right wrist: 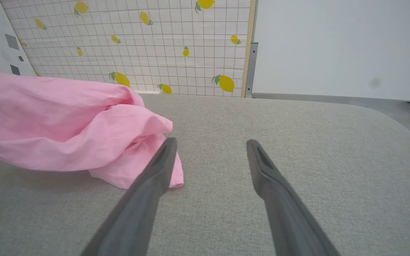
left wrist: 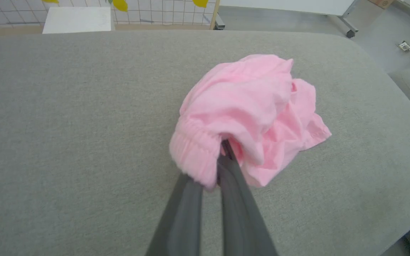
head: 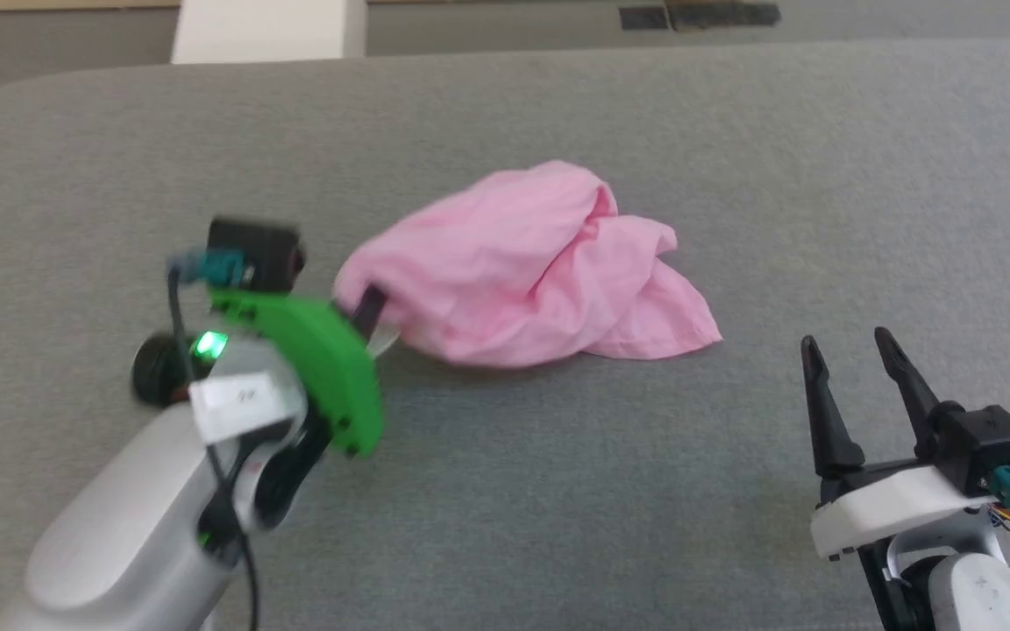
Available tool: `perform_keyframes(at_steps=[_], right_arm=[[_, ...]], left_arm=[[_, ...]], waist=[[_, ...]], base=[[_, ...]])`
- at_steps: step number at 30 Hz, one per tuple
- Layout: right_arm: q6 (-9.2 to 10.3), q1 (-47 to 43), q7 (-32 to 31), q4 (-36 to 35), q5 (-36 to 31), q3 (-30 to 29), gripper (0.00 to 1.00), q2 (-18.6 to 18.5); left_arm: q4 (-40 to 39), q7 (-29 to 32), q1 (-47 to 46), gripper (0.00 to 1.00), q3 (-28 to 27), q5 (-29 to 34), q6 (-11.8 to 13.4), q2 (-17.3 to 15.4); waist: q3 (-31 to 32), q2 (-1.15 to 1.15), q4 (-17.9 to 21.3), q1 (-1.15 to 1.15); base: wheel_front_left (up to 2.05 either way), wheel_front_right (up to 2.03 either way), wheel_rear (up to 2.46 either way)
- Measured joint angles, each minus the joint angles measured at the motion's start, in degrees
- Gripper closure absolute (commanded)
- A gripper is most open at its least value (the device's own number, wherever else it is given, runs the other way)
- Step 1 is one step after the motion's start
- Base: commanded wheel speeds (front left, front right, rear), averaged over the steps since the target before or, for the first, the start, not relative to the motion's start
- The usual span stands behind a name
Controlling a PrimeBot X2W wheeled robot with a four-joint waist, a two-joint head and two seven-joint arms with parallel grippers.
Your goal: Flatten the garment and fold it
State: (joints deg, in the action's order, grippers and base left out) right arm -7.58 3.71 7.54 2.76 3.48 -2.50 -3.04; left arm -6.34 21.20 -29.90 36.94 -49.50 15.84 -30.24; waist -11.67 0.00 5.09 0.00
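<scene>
1. The left gripper (head: 371, 308) is pinching the shorts (head: 522, 263) at their left end. Its two dark fingers are pressed together on the gathered waistband (left wrist: 194, 156), and the tips are disappearing under a fold of cloth.
2. The shorts' left end is held up off the pad, and the rest is lying in a crumpled heap near the middle of the grey pad (head: 558, 491), with one flat corner pointing to the right.
3. The pink cloth is looking thin, soft and matte, with many fine wrinkles. The waistband is thicker and ribbed by its elastic. The pad is showing a fine woven, slightly rough surface.
4. The right gripper (head: 847, 342) is hovering near that right corner, not touching it. Its long tapered fingers are standing apart with nothing between them.
5. I am judging that the flattening is only beginning: one end is caught, nothing is spread, and no fold is made yet.
6. The next move is probably calling for the left gripper to open and let the shorts go. After that comes a gentle pull apart, so the thin cloth is opening without slipping from the pinch.
</scene>
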Motion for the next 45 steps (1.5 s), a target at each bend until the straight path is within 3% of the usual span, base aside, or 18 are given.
perform_keyframes(at_steps=[6,8,9,10,11,15,20,27,31,39,45], right_arm=[[0.00,-0.7,-0.6,-0.3,0.0,0.3,0.00,0.0],[0.00,-1.0,-1.0,-0.4,0.0,0.4,0.00,0.0],[0.00,-1.2,-1.1,-0.5,0.0,0.3,0.00,0.0],[0.00,-1.5,-1.2,-0.5,0.0,0.4,0.00,-0.1],[0.00,-1.7,-1.3,-0.4,0.0,0.4,0.00,-0.2],[0.00,-2.0,-1.7,-0.5,0.0,0.5,0.00,-0.3],[0.00,-2.7,-2.1,-0.6,0.1,0.6,0.00,-0.6],[0.00,-3.5,-3.0,-1.4,0.7,1.1,0.00,-1.8],[0.00,-3.3,-5.1,-2.4,2.1,3.6,0.00,-3.9],[0.00,6.4,-20.6,-1.4,12.4,11.9,0.00,-12.3],[0.00,13.6,-32.3,3.2,19.9,14.3,0.00,-16.3]], left_arm=[[4.7,-0.6,9.4,1.00,-1.3,-0.5,4.2,-4.3],[6.5,-0.6,11.5,1.00,-0.8,-0.8,4.4,-4.9],[7.5,-0.6,12.3,0.66,-0.7,-1.3,4.7,-4.9],[8.3,-0.6,12.8,0.21,-0.2,-1.4,4.7,-4.9],[9.2,-0.8,13.0,0.00,0.0,-1.3,4.8,-4.9],[11.6,-3.9,13.1,0.00,-0.2,-0.4,5.5,-4.1],[12.4,-13.1,12.3,0.00,-1.8,2.5,5.5,-1.7],[11.6,-29.9,11.3,0.00,-1.0,11.1,2.9,-1.0],[11.1,-33.8,11.5,0.00,1.8,16.3,1.9,-0.9],[11.4,-35.2,11.6,0.00,4.0,18.9,1.4,1.8],[13.0,-35.5,11.3,0.00,4.2,19.3,1.2,3.8]], waist=[[2.5,0.00,-2.3,0.00],[2.9,0.00,-2.7,0.00],[3.1,0.00,-3.0,0.00],[3.4,0.00,-3.1,0.00],[3.5,0.00,-3.3,0.00],[4.0,0.00,-3.5,0.00],[5.1,0.00,-3.7,0.00],[6.7,0.00,-4.8,0.00],[6.6,0.00,-6.3,0.00],[3.9,0.00,-10.3,0.00],[1.5,0.00,-14.0,0.00]], base=[[0.00,0.00,0.00],[0.00,0.00,0.00],[0.00,0.00,0.00],[0.00,0.00,0.00],[0.00,0.00,0.00],[0.00,0.00,0.00],[0.00,0.00,0.00],[0.00,0.00,0.00],[0.00,0.00,0.00],[0.00,0.00,0.00],[0.00,0.00,0.00]])
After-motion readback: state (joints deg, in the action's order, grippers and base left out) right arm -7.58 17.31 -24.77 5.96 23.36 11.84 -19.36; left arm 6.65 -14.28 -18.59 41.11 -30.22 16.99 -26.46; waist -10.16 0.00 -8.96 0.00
